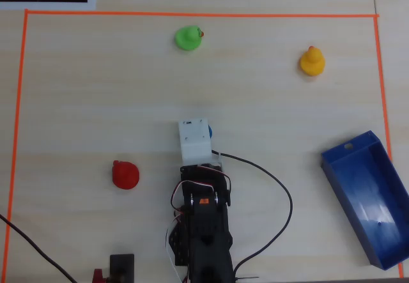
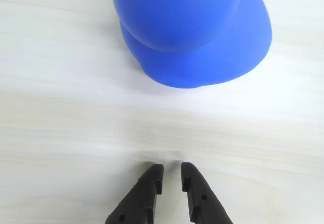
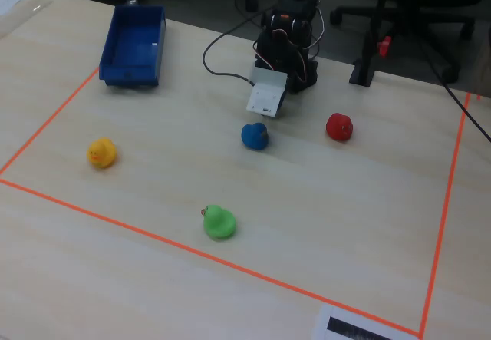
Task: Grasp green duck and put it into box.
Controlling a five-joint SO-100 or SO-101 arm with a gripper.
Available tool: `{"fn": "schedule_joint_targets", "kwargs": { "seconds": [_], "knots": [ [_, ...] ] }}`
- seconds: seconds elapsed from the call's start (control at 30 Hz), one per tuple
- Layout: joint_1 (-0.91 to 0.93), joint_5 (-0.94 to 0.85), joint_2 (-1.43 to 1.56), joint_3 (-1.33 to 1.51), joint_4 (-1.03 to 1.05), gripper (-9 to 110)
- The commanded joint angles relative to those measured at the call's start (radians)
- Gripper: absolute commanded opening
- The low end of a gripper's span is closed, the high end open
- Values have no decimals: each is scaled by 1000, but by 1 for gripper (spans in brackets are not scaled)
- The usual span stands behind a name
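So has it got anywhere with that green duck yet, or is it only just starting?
Only just starting. Nothing is done: the green duck sits untouched near the far tape line, and the box is empty. Nothing is in hand: in the wrist view the gripper has its jaws nearly closed on nothing, just behind the blue duck. The reach, grasp and carry to the box are all left.

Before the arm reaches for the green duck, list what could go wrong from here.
1. The blue duck sits right in front of the gripper, between it and the green duck; a straight reach would likely knock it or grab the wrong duck.
2. The jaws stand nearly closed in the wrist view, so they must open before descending.
3. The green duck lies near the orange tape line, far from the arm; a full stretch may give a weak grasp.
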Motion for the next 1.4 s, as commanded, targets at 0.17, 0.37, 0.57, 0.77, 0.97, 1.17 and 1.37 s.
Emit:
{"fn": "schedule_joint_targets", "kwargs": {
  "seconds": [0.17,0.37,0.57,0.77,0.97,1.17,1.37],
  "knots": [
    [6,5,0,3,25,2],
    [6,5,0,3,25,2],
    [6,5,0,3,25,2],
    [6,5,0,3,25,2],
    [6,5,0,3,25,2],
    [6,5,0,3,25,2],
    [6,5,0,3,25,4]
  ]
}}
